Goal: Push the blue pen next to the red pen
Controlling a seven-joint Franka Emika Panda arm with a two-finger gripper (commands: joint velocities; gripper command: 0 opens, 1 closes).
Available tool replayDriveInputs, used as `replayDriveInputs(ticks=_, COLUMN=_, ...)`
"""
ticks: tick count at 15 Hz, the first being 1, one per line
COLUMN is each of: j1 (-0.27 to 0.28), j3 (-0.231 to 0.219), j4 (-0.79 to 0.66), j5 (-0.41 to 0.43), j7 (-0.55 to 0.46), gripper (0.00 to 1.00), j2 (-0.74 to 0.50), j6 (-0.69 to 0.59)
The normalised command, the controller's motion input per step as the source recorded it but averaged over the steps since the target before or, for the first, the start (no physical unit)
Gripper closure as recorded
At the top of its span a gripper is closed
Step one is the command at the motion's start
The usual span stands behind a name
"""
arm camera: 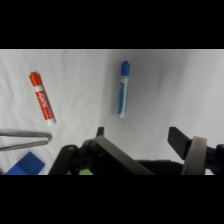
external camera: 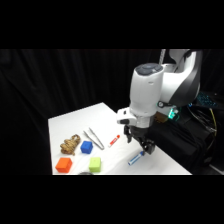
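Gripper: the gripper point(external camera: 141, 144) hangs low over the table's right part, just above the blue pen; in the wrist view its two fingers point(arm camera: 179, 140) stand spread apart, with nothing between them, and the gripper point(arm camera: 137, 137) sits just short of the pen's near end.
Blue pen: the blue pen point(external camera: 135, 159) lies flat on the table point(external camera: 102, 117) near its front right edge, just below the gripper; in the wrist view the blue pen point(arm camera: 122, 89) lies free, not touched by the fingers.
Red pen: the red pen point(external camera: 114, 140) lies flat, to the left of the blue pen and farther back; in the wrist view the red pen point(arm camera: 41, 97) lies well apart from the blue one, tilted a little against it.
Tongs: metal tongs point(external camera: 93, 137) lie left of the red pen, near it but apart.
Cubes: a blue cube point(external camera: 86, 147), an orange cube point(external camera: 64, 164) and a green cube point(external camera: 95, 164) stand near the table's front left.
Brown thing: a small brown object point(external camera: 70, 144) lies beside the blue cube; its kind cannot be told.
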Motion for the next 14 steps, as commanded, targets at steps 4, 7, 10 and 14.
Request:
replayDriveInputs(ticks=4, j1=0.060, j3=0.066, j4=-0.16, j5=0.155, j7=0.00, gripper=0.00, j2=0.11, j6=0.46)
replayDriveInputs(ticks=7, j1=0.051, j3=0.069, j4=-0.02, j5=0.192, j7=-0.08, gripper=0.00, j2=0.20, j6=0.35)
replayDriveInputs(ticks=10, j1=0.041, j3=0.071, j4=0.04, j5=0.209, j7=-0.13, gripper=0.00, j2=0.24, j6=0.31)
replayDriveInputs(ticks=14, j1=0.005, j3=0.050, j4=0.05, j5=0.198, j7=-0.18, gripper=0.00, j2=0.23, j6=0.29)
